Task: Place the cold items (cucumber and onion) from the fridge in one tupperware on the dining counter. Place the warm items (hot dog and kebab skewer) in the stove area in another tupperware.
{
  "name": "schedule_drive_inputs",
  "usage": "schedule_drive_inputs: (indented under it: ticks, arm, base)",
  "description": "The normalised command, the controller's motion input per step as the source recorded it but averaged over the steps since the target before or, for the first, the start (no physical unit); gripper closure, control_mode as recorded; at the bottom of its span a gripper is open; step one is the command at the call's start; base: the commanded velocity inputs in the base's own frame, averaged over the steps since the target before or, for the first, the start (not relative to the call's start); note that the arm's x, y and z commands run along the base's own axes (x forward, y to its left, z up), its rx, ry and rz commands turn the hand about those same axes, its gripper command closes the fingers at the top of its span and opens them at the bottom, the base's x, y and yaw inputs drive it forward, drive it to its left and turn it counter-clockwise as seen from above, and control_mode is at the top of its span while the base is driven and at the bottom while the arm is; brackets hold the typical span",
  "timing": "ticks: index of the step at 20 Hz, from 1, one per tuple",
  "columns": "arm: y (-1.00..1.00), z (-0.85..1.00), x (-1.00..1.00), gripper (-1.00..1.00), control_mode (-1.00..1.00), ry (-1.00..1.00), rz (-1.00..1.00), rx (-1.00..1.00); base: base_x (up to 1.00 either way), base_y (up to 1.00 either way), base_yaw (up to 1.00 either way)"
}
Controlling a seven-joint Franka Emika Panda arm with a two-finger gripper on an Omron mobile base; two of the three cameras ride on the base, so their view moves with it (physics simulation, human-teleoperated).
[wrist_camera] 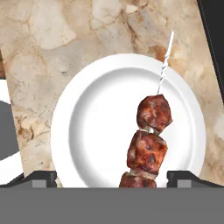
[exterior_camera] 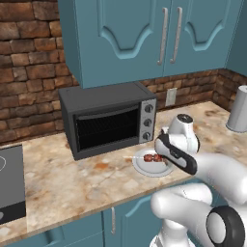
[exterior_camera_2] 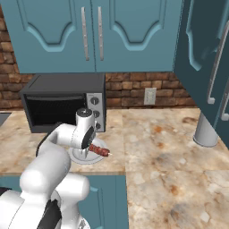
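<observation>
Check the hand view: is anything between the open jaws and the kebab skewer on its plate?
Nothing. In the hand view the kebab skewer lies on the white plate, its lower end between the two open fingertips, with no other object between.

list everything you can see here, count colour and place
kebab skewer: one, brown meat chunks on a pale stick, lying on the plate
plate: one, white, on the counter in front of the oven
toaster oven: one, black with silver knobs, against the brick wall
counter: one, beige marbled, over teal cabinets
wall cabinets: teal, silver handles, above the oven
cooktop: one, dark, far left on the counter
cylinder: one, grey, right end of the counter
gripper: one, dark tips, open above the skewer
</observation>
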Motion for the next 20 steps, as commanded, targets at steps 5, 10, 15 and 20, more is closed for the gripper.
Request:
schedule_drive_inputs:
  ticks: [5, 10, 15, 20]
  arm:
    - [0.32, -0.31, 0.99, -1.0, -1.0, 0.17, -0.1, 0.0]
    - [-0.01, -0.25, 1.0, -1.0, -1.0, 0.19, -0.12, 0.0]
    - [-0.53, -0.72, 0.1, 1.0, -1.0, 0.07, -0.2, 0.0]
    - [-0.62, -0.13, -0.96, 1.0, -1.0, -0.25, -0.28, 0.11]
  base:
    - [0.0, 0.0, 0.0]
    - [0.0, 0.0, 0.0]
    - [0.0, 0.0, 0.0]
    - [0.0, 0.0, 0.0]
